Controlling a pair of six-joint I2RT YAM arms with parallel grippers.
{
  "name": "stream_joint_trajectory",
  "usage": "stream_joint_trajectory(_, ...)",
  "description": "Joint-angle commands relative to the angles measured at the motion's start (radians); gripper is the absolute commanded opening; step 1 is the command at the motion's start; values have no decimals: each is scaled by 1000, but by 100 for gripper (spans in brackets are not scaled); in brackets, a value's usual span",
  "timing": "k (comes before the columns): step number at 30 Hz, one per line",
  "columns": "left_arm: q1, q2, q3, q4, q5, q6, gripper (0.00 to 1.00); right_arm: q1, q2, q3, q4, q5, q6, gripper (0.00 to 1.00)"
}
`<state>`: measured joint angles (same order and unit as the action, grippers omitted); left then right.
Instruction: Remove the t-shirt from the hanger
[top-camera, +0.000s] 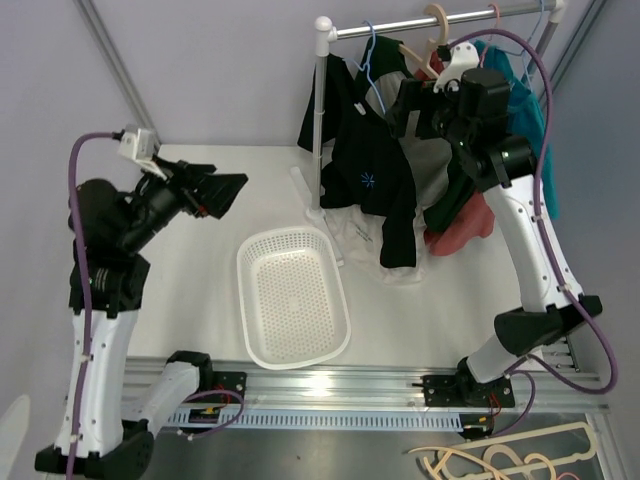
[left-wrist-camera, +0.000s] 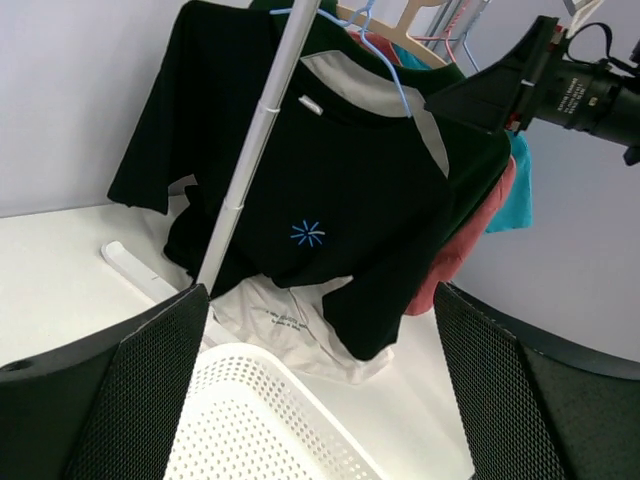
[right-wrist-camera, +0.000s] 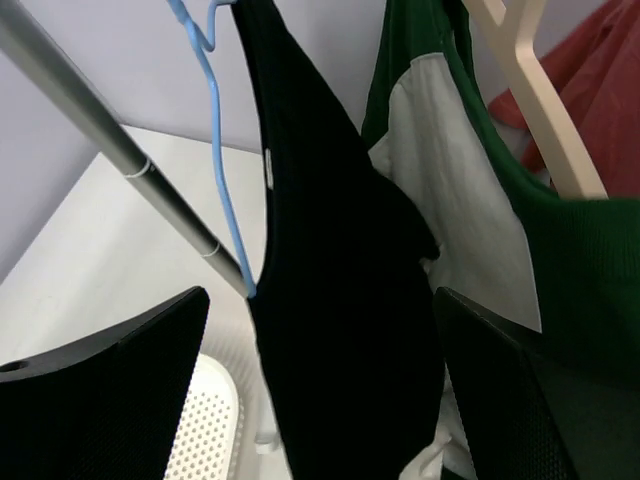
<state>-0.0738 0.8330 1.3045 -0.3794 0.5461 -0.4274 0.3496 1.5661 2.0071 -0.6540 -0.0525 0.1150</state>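
Surface (top-camera: 190, 262): lying white beneath the rack (top-camera: 320, 130);
Right hand (top-camera: 395, 112): gaping wide, empty, at black t-shirt (top-camera: 365, 165);
Left hand (top-camera: 235, 195): hovering wide, empty;
Risk: I am risking dragging the blue hanger (top-camera: 372, 62) off too

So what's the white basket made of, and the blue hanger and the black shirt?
Basket: looks like hard plastic, smooth and white, full of little moulded holes.
Blue hanger: thin and bent like wire, probably metal with a coloured coating, though it could be plastic.
Black shirt: soft matte cloth, since it droops in folds.
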Motion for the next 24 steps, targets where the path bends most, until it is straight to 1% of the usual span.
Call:
stream_joint_trajectory(1,-64,72,114,-26,-84,55,99,0,64,110,22,-12,-75,99)
stream_joint_trajectory(3,-118,110,160,-58,-127,87,99,0,101,163,28,-24,-80,98)
stream_joint_trajectory(4,-135,151,177,-73,-167,98,100,-1,133,183,28,-47,-83,97)
stream_joint_trajectory(6,-182,193,234,-98,-202,124,99,-1,163,231,28,-85,-90,96)
stream_joint_trajectory(8,-219,233,249,-110,-242,134,99,0,190,249,36,-113,-95,95)
stream_joint_trajectory(9,-225,242,256,-108,-247,134,99,0,196,269,36,-124,-97,94)
stream_joint_trajectory(14,-244,278,266,-87,-267,124,100,2,256,335,31,-142,-101,93)
stream_joint_trajectory(21,-267,307,263,-62,-298,121,100,2,322,375,91,-213,-95,91)
stream_joint_trajectory(24,-276,319,269,-55,-308,119,100,2,354,394,108,-225,-84,89)
